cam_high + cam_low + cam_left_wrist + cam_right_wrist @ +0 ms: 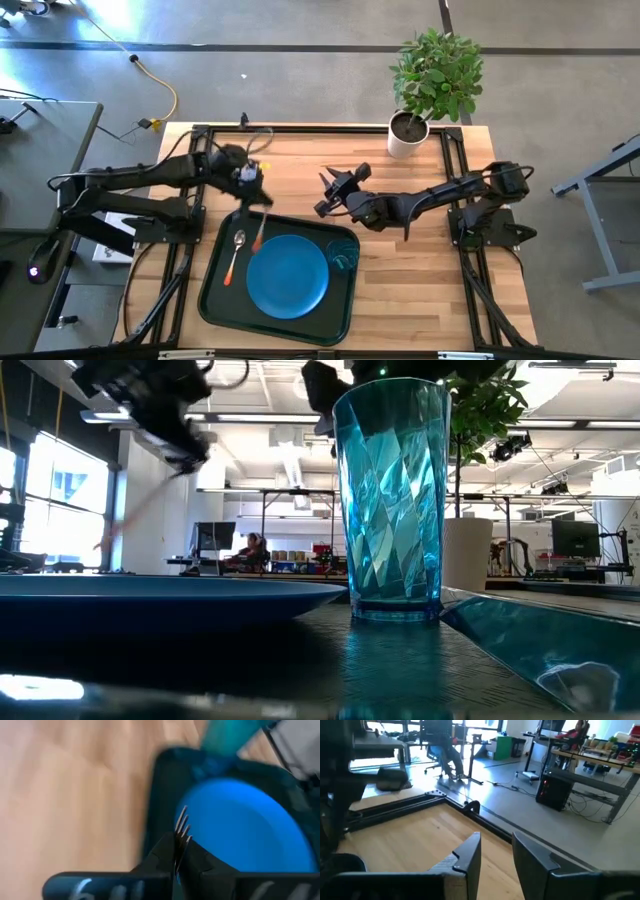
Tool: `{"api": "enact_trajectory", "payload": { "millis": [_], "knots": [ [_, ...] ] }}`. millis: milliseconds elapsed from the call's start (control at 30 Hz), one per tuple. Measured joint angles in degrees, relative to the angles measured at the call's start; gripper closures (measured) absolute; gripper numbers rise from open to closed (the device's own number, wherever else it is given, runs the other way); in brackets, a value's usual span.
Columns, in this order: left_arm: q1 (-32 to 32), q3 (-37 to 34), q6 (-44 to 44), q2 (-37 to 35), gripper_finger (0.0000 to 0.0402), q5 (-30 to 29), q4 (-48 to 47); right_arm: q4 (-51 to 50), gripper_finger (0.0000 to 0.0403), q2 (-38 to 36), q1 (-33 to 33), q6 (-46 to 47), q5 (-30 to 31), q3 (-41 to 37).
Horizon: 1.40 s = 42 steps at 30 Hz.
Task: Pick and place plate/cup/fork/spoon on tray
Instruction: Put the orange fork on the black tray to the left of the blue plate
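Spanning most of the high view: a wooden table point(400, 290), pale planked top, framed in black rails.

- Tray point(213, 300) — dark green-black rectangle, rounded corners, raised rim; lower centre of the frame.
- Plate point(288, 277) — round, flat, bright blue; lies in the tray's middle.
- Plant pot point(407, 137) — white cylinder with leafy green plant, upper right, on the table's far edge.
- Cup point(342, 256) — translucent teal tumbler with faceted walls, upright in the tray's right part, just beside the plate.
- Spoon point(234, 257) — silver bowl, orange handle; lies in the tray left of the plate.
- Fork point(259, 231) — orange handle, silver tines; hangs tilted over the tray's upper left edge, blurred in the low view.
- Left gripper point(254, 193) — arm reaching in from the left, fingers clamped on the fork.
- Right gripper point(330, 192) — arm stretched leftward over bare wood above the tray, fingers apart, holding nothing.
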Motion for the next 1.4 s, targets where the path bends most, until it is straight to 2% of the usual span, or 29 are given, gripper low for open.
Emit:
{"api": "enact_trajectory", "payload": {
  "millis": [233,600,800,933,1233,1400],
  "knots": [
    [-3.9,-5.9,-8.7,0.0,0.0400,1.9,-4.4,-7.0,0.0300,-2.0,0.6,2.7,-0.2,0.0],
    [-7.4,-16.9,-22.7,0.0,0.0401,0.3,5.4,-8.4,0.0299,-2.0,0.6,2.9,-0.2,0.0],
    [-8.8,-18.4,-27.9,0.1,0.0400,-1.2,6.2,-8.6,0.0299,-2.0,0.5,2.9,-0.4,0.0],
    [-10.1,-20.0,-29.8,0.2,0.0391,-2.2,6.2,-10.8,0.0299,-2.0,0.6,3.6,-3.7,0.0],
    [-10.7,-22.9,-34.5,0.2,0.0358,-9.4,6.9,-13.3,0.0299,-2.8,0.4,5.4,-4.5,0.0],
    [-10.7,-22.9,-34.5,0.2,0.0337,-9.4,7.1,-21.3,0.0299,-7.1,0.7,10.9,-5.2,0.0]
  ]
}}
